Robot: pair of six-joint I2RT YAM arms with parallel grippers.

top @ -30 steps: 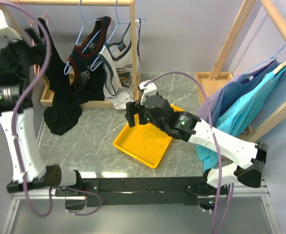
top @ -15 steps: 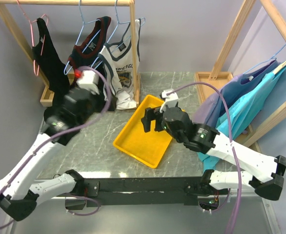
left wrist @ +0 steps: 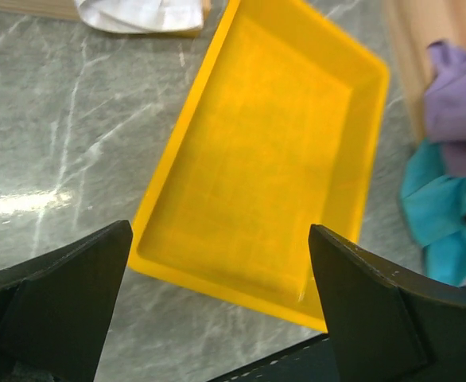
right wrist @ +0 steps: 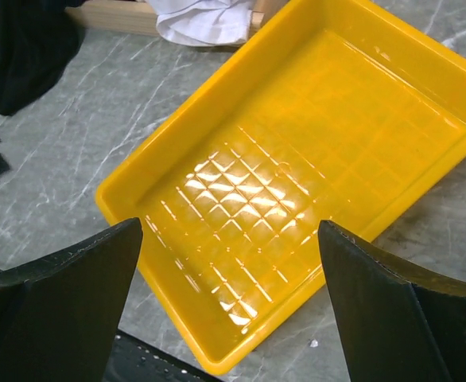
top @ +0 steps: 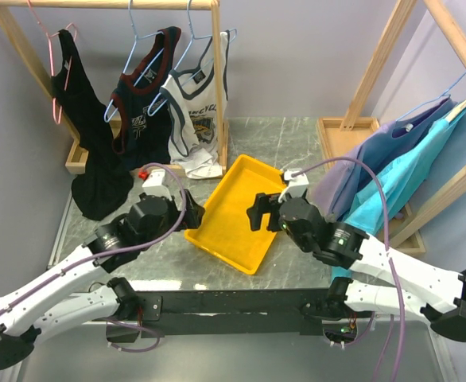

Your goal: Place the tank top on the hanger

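Note:
The black tank top [top: 86,127] hangs on the pink-red wire hanger [top: 56,76] from the wooden rail at the far left, its hem resting on the table; its hem also shows in the right wrist view [right wrist: 26,48]. My left gripper [top: 192,215] is open and empty, well above the table at the near-left edge of the yellow tray [top: 234,213]. My right gripper [top: 257,213] is open and empty, well above the tray's right side. Both wrist views look down on the empty tray [left wrist: 273,151] [right wrist: 297,191].
A navy jersey [top: 144,99] and a white jersey [top: 197,115] hang on light blue hangers on the same wooden rack [top: 106,4]. Purple and teal garments [top: 400,167] hang on a second rack at the right. A black rail runs along the table's near edge.
The left arm has pulled back and dropped toward the near edge; the right arm has moved only slightly. The left arm came down from the hanger at far left to beside the tray; the tank top stays hanging.

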